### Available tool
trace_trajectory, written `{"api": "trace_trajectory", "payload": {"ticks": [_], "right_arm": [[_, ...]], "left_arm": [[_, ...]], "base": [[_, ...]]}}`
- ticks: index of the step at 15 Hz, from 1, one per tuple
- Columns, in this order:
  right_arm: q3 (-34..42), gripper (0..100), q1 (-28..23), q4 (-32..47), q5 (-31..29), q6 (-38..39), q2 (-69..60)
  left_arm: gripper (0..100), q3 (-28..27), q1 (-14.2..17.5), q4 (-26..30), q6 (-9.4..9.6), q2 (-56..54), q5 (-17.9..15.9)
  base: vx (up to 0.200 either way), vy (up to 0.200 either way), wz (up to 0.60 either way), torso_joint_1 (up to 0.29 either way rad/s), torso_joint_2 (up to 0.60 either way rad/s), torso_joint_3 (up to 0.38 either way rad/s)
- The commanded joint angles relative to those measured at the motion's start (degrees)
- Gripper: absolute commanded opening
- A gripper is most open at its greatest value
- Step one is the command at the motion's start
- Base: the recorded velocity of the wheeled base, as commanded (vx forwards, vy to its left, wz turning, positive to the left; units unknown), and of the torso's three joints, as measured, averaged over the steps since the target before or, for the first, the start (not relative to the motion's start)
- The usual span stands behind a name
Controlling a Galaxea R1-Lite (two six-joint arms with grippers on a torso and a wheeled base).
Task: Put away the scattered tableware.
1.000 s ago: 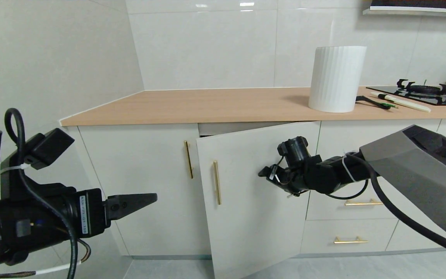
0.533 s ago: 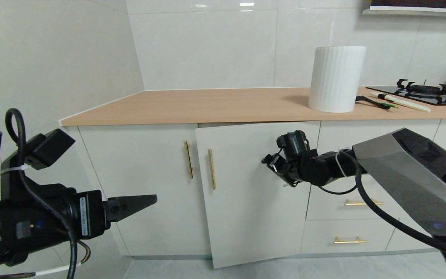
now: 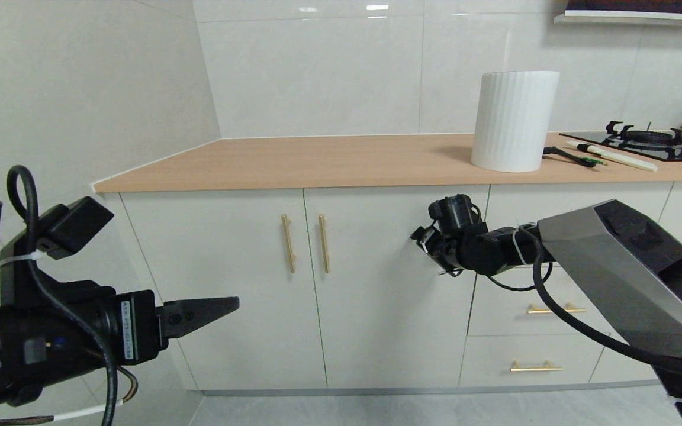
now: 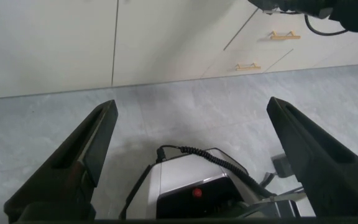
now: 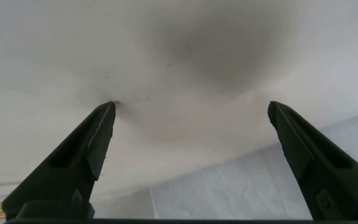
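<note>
Head: left gripper [image 3: 222, 306] label print too tiny to read. Utensils [image 3: 613, 157] on worktop [image 3: 317, 160] beside white ribbed canister [image 3: 515, 121], well apart from both jaws.
Left wrist: jaws wide.
Right wrist: right gripper [image 5: 191, 104] jaws wide too, right by cupboard door [image 5: 185, 62].

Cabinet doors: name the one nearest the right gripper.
The right-hand door of the pair, beside the drawers; the right gripper is at its upper right corner.
</note>
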Motion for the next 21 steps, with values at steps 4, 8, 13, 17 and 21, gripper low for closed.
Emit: {"api": "trace_trajectory", "payload": {"ticks": [4, 8, 13, 17, 21], "right_arm": [[6.9, 100, 1.7, 6.5, 2.8, -0.7, -8.5], [24.5, 100, 3.1, 5.9, 12.4, -9.8, -26.9], [47.9, 100, -1.4, 4.0, 10.9, -23.0, -62.6], [63.0, 100, -10.9, 3.9, 7.0, -35.7, -85.2], [69.5, 100, -15.7, 5.2, 7.5, -43.2, -112.0]], "left_arm": [[100, 0.1, 0.0, 0.0, -0.03, -0.5, -0.1], [100, 0.0, 0.0, -0.2, -0.03, -2.7, -0.2], [100, 3.4, 2.4, -0.1, 7.35, -14.2, 2.7], [100, 9.8, 2.5, 0.3, 11.66, -29.5, 3.3], [100, 13.9, 7.6, 4.0, 14.73, -48.9, 3.7]], "base": [[0.000, 0.000, 0.00, 0.000, 0.00, 0.000], [0.000, 0.000, 0.00, 0.000, 0.00, 0.000], [0.000, 0.000, 0.00, 0.000, 0.00, 0.000], [0.000, 0.000, 0.00, 0.000, 0.00, 0.000], [0.000, 0.000, 0.00, 0.000, 0.00, 0.000]]}}
